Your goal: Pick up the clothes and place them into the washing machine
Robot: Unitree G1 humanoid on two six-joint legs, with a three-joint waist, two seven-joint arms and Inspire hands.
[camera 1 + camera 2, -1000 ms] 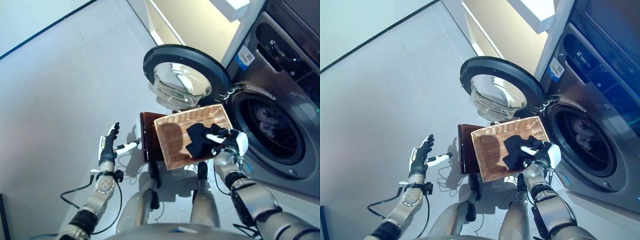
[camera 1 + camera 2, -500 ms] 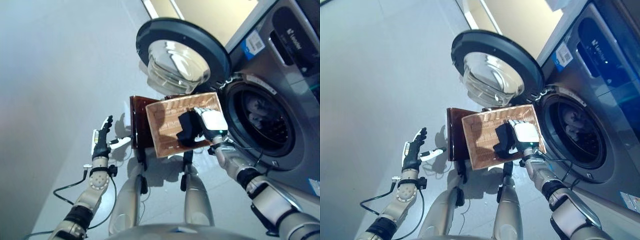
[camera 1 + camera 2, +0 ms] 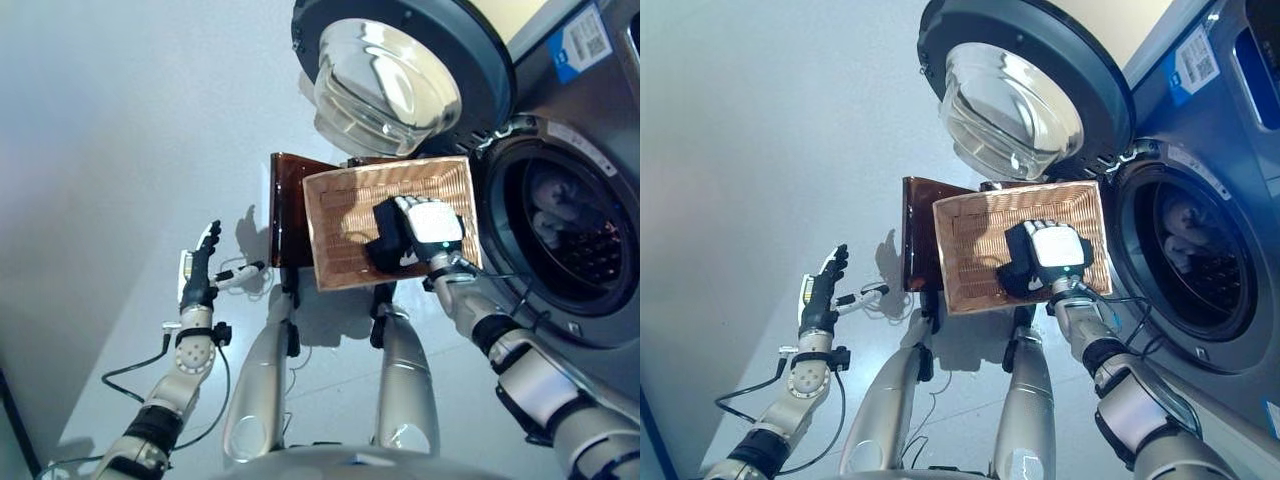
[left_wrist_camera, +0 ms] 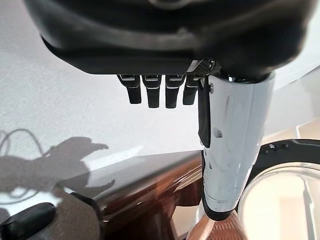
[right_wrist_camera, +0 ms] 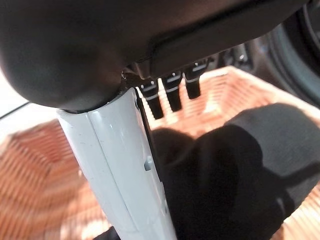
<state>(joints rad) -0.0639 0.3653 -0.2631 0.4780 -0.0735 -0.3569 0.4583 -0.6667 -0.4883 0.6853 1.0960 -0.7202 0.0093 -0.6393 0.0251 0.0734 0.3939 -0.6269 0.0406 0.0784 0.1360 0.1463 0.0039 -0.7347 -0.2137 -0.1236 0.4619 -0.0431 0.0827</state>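
**Left eye view: right hand over the cloth in the basket**

Left eye view. Wicker basket (image 3: pixel 345 225) sits on a dark stool (image 3: pixel 288 205), just beside the open mouth of the washer (image 3: pixel 575 240). A black cloth (image 3: pixel 384 238) lies in the basket, toward the washer side. Right hand (image 3: pixel 428 222) is laid over the cloth, back of the hand up, fingers hidden beneath it. Washer door (image 3: pixel 400 70) is swung wide, above the basket. Pale laundry already shows inside the drum (image 3: pixel 560 205). Left hand (image 3: pixel 198 275) hangs well apart, out over the floor (image 3: pixel 110 150), holding nothing.

Right eye view. Same layout. Right hand covers some of the cloth; a large dark part shows beside it.

Left wrist view. Left hand's fingers (image 4: pixel 152 94) reach out straight and relaxed over bare floor, thumb alongside. Nothing in it. Stool edge shows past the thumb.

Right wrist view. Fingers (image 5: pixel 172 92) point down toward the basket weave, not curled; white thumb runs alongside the cloth, which bulges against it. Touching, likely, but I see no closed pinch. No firm hold on the cloth yet, by the look of it.

Step in hand, as I judge it: the grasp, at the very start of the pick. Nothing lifted from the basket so far.

Next move calls for fingers and thumb closing round a good bunch of cloth, a lift clear of the basket rim, then a short swing across into the drum opening. Cloth is limp, so a shallow pinch could let it trail or snag on the wicker.
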